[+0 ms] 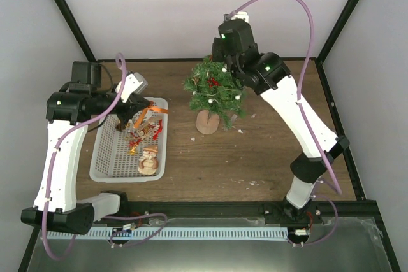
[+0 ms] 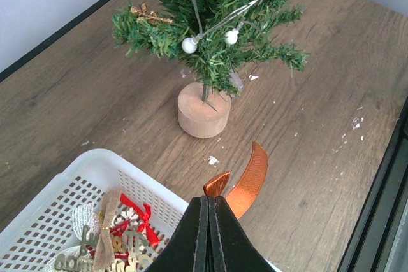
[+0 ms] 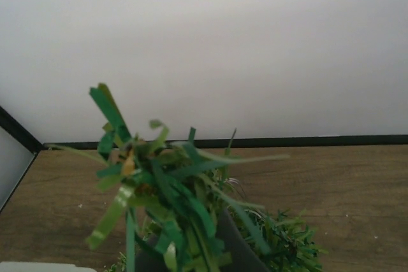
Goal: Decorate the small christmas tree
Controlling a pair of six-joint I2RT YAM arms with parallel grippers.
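The left gripper is fully closed. Its tips pinch an orange ribbon near its middle, and its two tails stick out free from the fingers. The gripper hangs over the far end of the white basket, where a red bow and other ornaments lie.

Beyond the basket's rim comes bare worktop with small white crumbs. Then comes the small christmas tree, upright on its round wooden base, near the far edge of the worktop and about in its middle. A string of white beads already hangs on the branches.

The right gripper is closed at the tree's pointed top. In its wrist view the top needles stick out right at the fingers, so it seems to pinch the tip, though the contact is not clearly visible.

The step in hand, I judge, is to carry the ribbon to the tree. To do it well, the left arm should:
- lift the ribbon clear of the basket rim;
- approach a bare branch on the side facing the basket, away from the bead string;
- push the ribbon among the needles before it opens.

The tree looks light, so a hold on its top would stop it from tipping.
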